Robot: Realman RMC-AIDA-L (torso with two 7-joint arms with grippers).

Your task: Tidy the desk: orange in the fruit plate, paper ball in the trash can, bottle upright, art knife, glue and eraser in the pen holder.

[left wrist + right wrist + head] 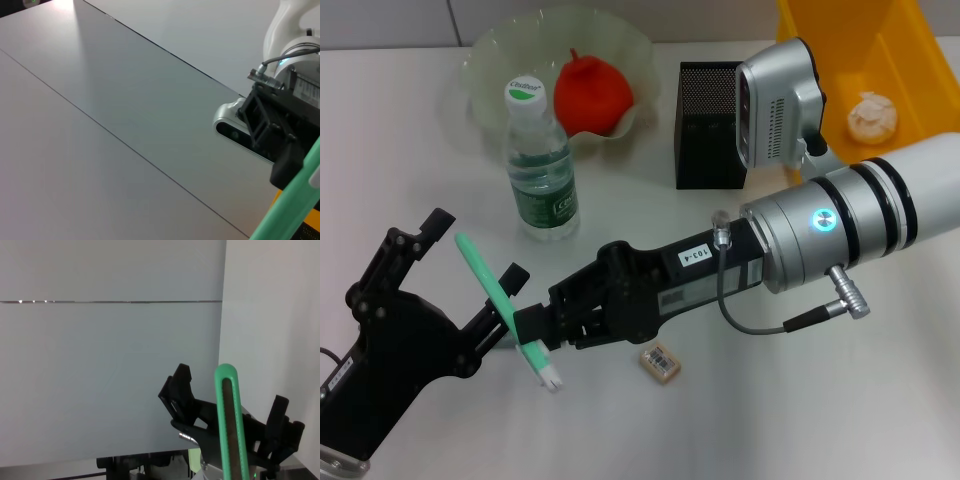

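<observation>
Across the whole frame lies the white desk (840,400), and along its upper right edge we see the yellow trash can (920,90) with the paper ball (872,117) already inside it. From the right side our right arm reaches toward the lower centre, and its right end effector (535,325) is closed on the green art knife (500,300), which stands tilted above the desk with its white tip low and its green end pointing toward the upper left. From the lower left corner our left end effector (470,275) rises with its fingers spread wide, one on each side of the knife; we cannot tell whether they touch it. At upper centre-left the clear fruit plate (480,60) holds the orange (592,95). Just in front of the plate the water bottle (540,165) stands upright. Right of the plate sits the black mesh pen holder (710,125). Below centre, near the right end effector, a small eraser (661,362) lies flat on the desk.
</observation>
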